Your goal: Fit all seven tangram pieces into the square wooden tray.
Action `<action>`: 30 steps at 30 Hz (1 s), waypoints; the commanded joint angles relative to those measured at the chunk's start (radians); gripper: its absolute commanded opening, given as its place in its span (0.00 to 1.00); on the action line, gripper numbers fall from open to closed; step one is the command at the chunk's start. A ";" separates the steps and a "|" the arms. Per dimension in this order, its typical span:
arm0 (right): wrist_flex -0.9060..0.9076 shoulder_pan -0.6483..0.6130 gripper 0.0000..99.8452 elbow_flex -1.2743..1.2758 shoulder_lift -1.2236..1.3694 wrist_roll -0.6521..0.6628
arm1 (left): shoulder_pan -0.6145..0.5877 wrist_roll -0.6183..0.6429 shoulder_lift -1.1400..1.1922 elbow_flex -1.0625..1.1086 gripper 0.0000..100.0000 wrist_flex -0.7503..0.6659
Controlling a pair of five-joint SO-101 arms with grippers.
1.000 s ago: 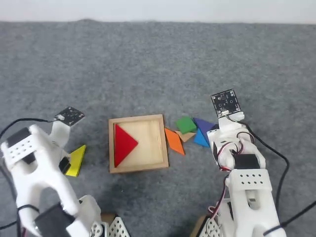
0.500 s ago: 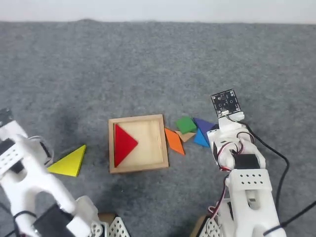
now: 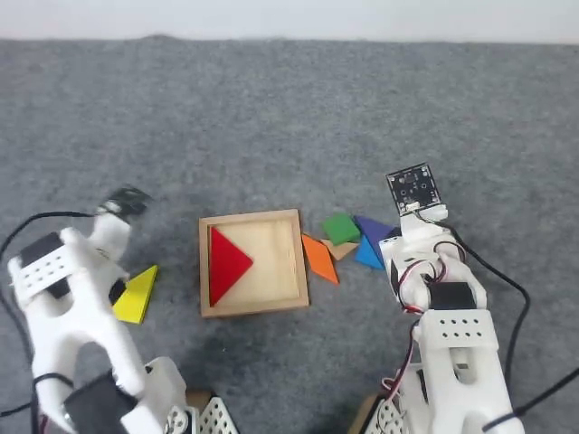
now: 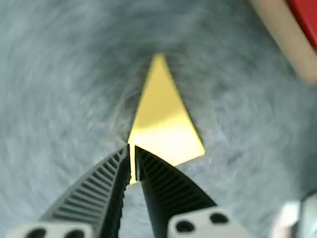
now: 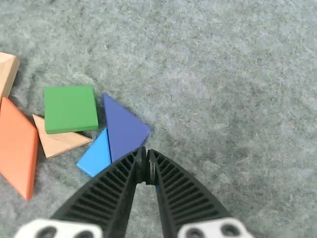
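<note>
Tray: square wooden tray (image 3: 250,218) sat mid-table on the grey carpet (image 3: 271,117), btw. the two arms
Done: red triangle (image 3: 226,262) lay flat inside, long edge along the wall on the L arm's side; 1 of 7 pcs in, so the job looked barely begun
Left to do: 6 pcs were out on the carpet; most of the tray floor was bare wood
Yellow triangle: yellow triangle (image 4: 163,124) lay flat near the tray on the L arm's side, apart from it, partly under the L arm in the high view
L gripper: left gripper (image 4: 132,154) had its jaws pressed together, only a thin slit btw. them; tips were at the yellow pc's edge; contact couldn't be told
R gripper: right gripper (image 5: 146,159) was likewise pressed together, holding nothing; it hung over the blue triangle (image 5: 95,154) and the indigo triangle (image 5: 124,130), which touched
Cluster: orange parallelogram (image 3: 318,257) lay just beside the tray's wall on the R arm's side; green square (image 3: 340,228) partly covered the tan triangle (image 5: 58,140)
Next, prob.: the yellow pc looked like the one in hand; its mate, the red one, left room for it; the jaws would need to part first to grip
</note>
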 commanded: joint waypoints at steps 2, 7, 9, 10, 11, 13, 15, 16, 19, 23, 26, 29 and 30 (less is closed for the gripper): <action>-0.010 0.012 0.01 -0.043 -0.007 0.012 | 0.089 -0.324 -0.021 0.059 0.01 -0.002; -0.010 0.012 0.01 -0.043 -0.007 0.012 | 0.169 -0.311 -0.021 0.102 0.03 -0.072; -0.012 0.012 0.01 -0.043 -0.007 0.012 | 0.169 -0.310 -0.029 0.107 0.05 -0.074; -0.012 0.012 0.01 -0.043 -0.007 0.012 | 0.164 -0.296 -0.028 0.107 0.06 -0.077; -0.012 0.012 0.01 -0.043 -0.007 0.012 | 0.164 -0.275 -0.021 0.102 0.07 -0.081; -0.012 0.012 0.01 -0.043 -0.007 0.012 | 0.164 -0.209 -0.021 0.104 0.10 -0.104; -0.012 0.012 0.01 -0.043 -0.007 0.012 | 0.164 -0.126 -0.021 0.108 0.13 -0.150; -0.012 0.012 0.01 -0.043 -0.007 0.012 | 0.164 -0.089 -0.020 0.110 0.15 -0.178; -0.012 0.012 0.01 -0.043 -0.007 0.012 | 0.176 -0.032 -0.014 0.124 0.19 -0.206; -0.012 0.012 0.01 -0.043 -0.007 0.012 | 0.213 -0.064 -0.009 0.099 0.20 -0.103; -0.012 0.012 0.01 -0.043 -0.007 0.012 | 0.222 -0.018 -0.003 0.058 0.20 -0.097; -0.012 0.012 0.01 -0.043 -0.007 0.012 | 0.201 0.080 -0.003 0.056 0.20 -0.173; -0.012 0.012 0.01 -0.043 -0.007 0.012 | 0.192 0.103 -0.002 0.056 0.20 -0.199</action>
